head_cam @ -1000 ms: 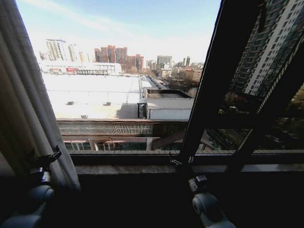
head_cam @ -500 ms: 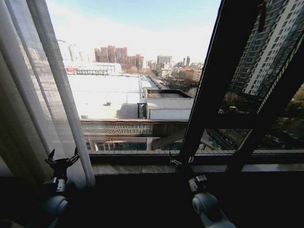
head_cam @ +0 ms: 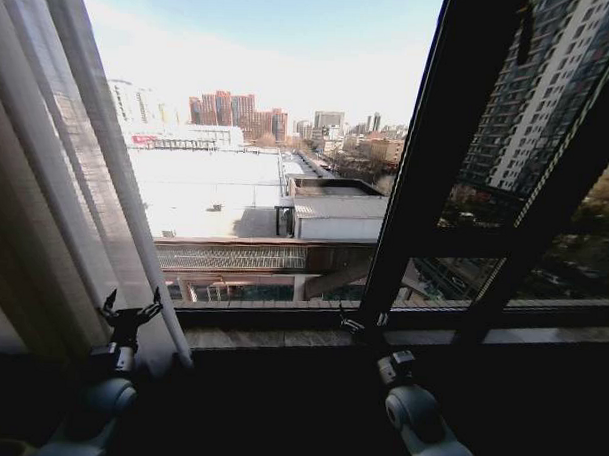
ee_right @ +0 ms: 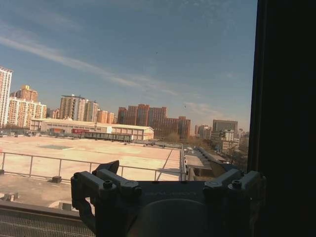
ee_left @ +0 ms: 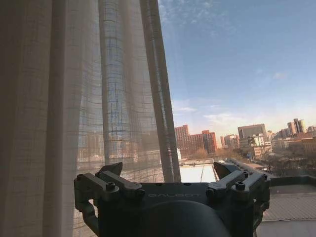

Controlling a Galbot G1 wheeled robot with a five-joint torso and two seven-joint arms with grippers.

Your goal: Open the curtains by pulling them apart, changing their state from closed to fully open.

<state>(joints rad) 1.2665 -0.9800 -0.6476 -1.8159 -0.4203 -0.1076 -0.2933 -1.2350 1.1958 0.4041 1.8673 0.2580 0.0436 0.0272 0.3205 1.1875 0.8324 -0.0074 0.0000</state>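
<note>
A high-floor room in a city building. A large window [head_cam: 286, 187] with dark frame bars [head_cam: 427, 162] overlooks rooftops and towers, sheer curtains [head_cam: 55, 199] hanging alongside

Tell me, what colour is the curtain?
Off-white and see-through, with a fine woven grid; the curtain shows best in the left wrist view.

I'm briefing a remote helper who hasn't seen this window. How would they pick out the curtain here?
Start at the big window over the city rooftops, split by a dark window frame bar. Along the glass's left edge hangs the curtain, just above the open left pincer. It is the sheer, off-white, vertically pleated fabric, unlike the hard black frame.
</note>
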